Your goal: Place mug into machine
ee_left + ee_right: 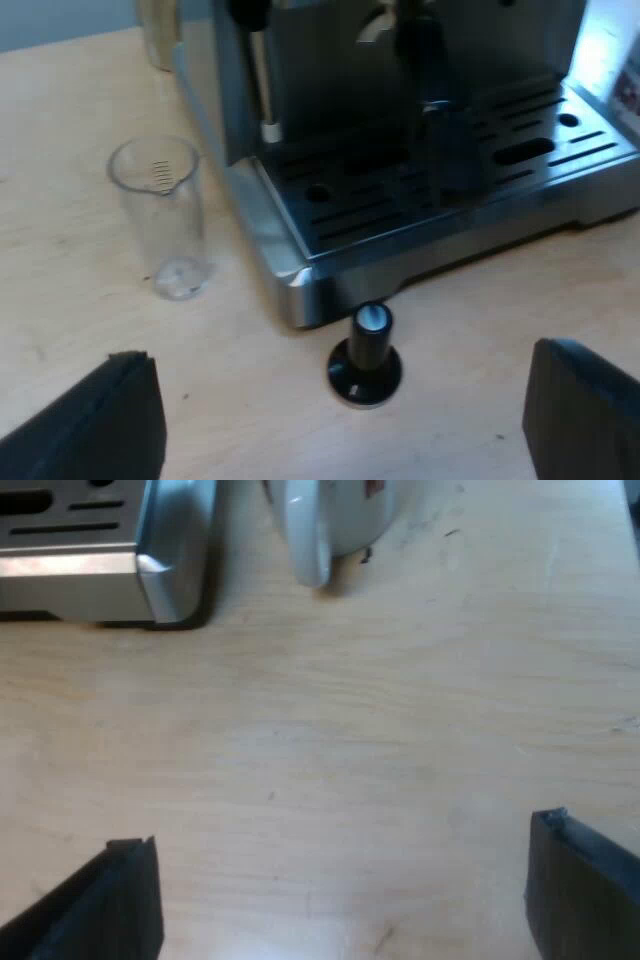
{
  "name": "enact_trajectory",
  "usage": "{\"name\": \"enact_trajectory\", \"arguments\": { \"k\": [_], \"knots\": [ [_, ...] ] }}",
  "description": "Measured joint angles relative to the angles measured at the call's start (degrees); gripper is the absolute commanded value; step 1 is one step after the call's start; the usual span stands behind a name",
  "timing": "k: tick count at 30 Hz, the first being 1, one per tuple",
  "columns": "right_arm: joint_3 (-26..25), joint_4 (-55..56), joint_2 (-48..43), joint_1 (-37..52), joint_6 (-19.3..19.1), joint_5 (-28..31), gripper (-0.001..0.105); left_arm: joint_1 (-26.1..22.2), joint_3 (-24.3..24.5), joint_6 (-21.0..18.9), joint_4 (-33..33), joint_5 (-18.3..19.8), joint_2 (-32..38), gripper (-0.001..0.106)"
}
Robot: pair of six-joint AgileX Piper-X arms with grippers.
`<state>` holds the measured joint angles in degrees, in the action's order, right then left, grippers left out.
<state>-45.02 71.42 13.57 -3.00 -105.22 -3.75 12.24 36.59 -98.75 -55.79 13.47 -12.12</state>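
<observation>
Left wrist view: ahead of the left gripper (340, 420), a clear measuring glass (160, 215) stands upright on the wooden table (70, 300). It has fine marks near its rim and looks empty. The glass is beyond one fingertip, well apart from it, and near the espresso machine (330, 70) without touching it. This gripper is spread wide; its two black fingers (105, 425) hold nothing and touch nothing. Straight ahead, a tamper (365, 355) with a black knob stands upright on its base. It is near the gripper and just before the front corner of the machine, so it stands between the gripper and the slotted metal drip tray (350, 210). A thin tube with a white tip (268, 115) hangs over the tray, at the side where the glass is.

Right wrist view: the mug (340, 515) is white, with its handle (305, 540) turned toward the right gripper (340, 900) and a small red mark on its wall. It stands on the table far ahead of this gripper, near the rounded corner of the machine's base (170, 550) but apart from it, so it is outside the machine. Its inside is hidden, and I cannot tell what it contains. The right gripper is also spread wide, with its fingers (590, 900) empty. Bare wood lies between the gripper and the mug.
</observation>
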Motion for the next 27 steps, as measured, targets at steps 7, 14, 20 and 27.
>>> {"name": "enact_trajectory", "arguments": {
  "k": [7,14,20,27],
  "knots": [
    [-6.74,0.82,8.25,0.00,-3.20,-3.79,0.075,6.35,2.77,0.00,3.84,2.35,-6.66,0.089],
    [-12.17,0.76,15.81,-5.33,-4.98,-5.47,0.075,13.65,3.42,0.00,8.17,3.06,-12.22,0.089],
    [-13.59,0.79,21.50,-11.95,-4.22,-2.96,0.075,18.29,3.42,0.00,12.80,5.09,-17.43,0.089],
    [-13.59,-3.24,25.21,-15.30,2.00,2.31,0.075,19.20,3.42,0.00,12.98,5.27,-19.35,0.089]
  ]
}}
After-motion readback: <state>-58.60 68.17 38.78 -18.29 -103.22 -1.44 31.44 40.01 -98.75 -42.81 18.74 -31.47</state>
